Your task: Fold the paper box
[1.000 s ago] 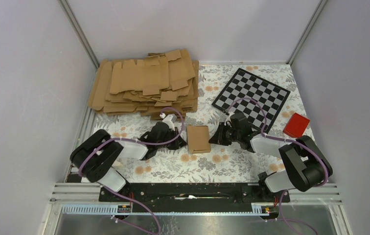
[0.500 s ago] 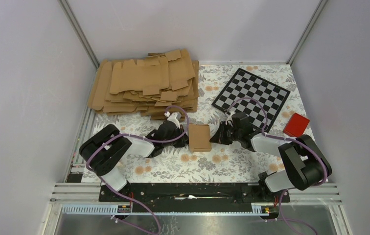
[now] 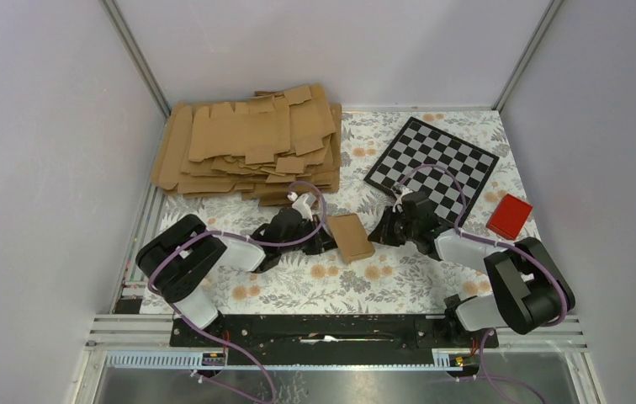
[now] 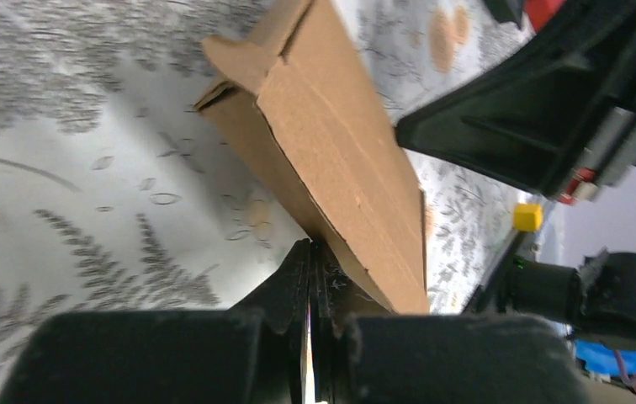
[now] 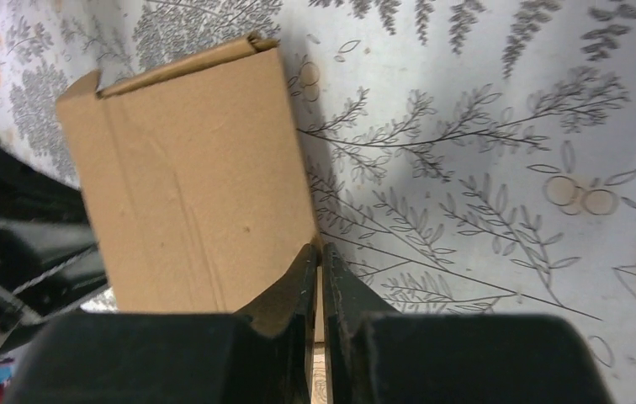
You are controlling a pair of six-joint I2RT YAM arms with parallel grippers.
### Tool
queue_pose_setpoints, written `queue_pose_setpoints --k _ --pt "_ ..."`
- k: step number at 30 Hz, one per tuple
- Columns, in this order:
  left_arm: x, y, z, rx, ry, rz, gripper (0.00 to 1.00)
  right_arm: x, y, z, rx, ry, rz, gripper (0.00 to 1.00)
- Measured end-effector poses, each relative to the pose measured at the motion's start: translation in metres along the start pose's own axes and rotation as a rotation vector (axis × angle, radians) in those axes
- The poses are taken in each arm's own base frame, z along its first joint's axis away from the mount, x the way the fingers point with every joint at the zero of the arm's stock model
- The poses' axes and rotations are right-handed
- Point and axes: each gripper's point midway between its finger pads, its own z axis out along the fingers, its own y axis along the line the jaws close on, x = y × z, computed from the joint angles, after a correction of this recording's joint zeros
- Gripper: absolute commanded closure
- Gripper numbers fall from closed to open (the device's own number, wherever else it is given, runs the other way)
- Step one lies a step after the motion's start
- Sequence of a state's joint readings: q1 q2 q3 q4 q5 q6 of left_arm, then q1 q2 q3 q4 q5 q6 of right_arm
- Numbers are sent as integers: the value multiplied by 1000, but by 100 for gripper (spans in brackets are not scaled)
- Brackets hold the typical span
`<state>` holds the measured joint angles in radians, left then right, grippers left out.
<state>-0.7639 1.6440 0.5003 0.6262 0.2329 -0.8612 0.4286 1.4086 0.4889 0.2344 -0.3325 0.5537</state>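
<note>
The paper box point(image 3: 351, 236) is a small brown folded piece lying skewed on the floral cloth between my two grippers. My left gripper point(image 3: 327, 242) is shut, and its tips press against the box's left edge. In the left wrist view the box point(image 4: 340, 143) rises at a slant from the shut left gripper point(image 4: 310, 248), one side lifted off the cloth. My right gripper point(image 3: 376, 236) is shut to a thin slit at the box's right edge. The right wrist view shows the box point(image 5: 188, 185) with the right gripper point(image 5: 317, 248) closed on its edge.
A big pile of flat cardboard blanks point(image 3: 251, 143) fills the back left. A checkerboard point(image 3: 432, 160) lies at the back right, with a red block point(image 3: 510, 215) beside it. Grey walls close in both sides. The right arm point(image 4: 550, 109) looms close behind the box.
The left gripper has pushed right against the box. The box has slid right, turned skew and tipped up on one side. The right gripper has backed slightly right.
</note>
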Motion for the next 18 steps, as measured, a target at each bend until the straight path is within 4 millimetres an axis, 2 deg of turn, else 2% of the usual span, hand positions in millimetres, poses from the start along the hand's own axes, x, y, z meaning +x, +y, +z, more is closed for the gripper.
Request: queue_pose_setpoints --k 4,6,9,11,13,18 --pt "2 -24 0 81 16 16 100 -5 -9 -2 47 -24 -11 90" --pt "-3 -39 1 128 7 23 100 -5 -14 -3 70 -28 -17 89" --pt "-13 -67 5 211 -8 41 100 6 -18 -4 87 12 -11 87" --pt "-16 -80 9 244 -11 53 100 11 -19 -5 92 33 -10 87" --pt "-18 -88 14 267 -12 63 100 13 -20 -6 94 43 -10 86" --pt "-16 -92 22 283 6 64 100 17 -21 -7 100 61 -15 82"
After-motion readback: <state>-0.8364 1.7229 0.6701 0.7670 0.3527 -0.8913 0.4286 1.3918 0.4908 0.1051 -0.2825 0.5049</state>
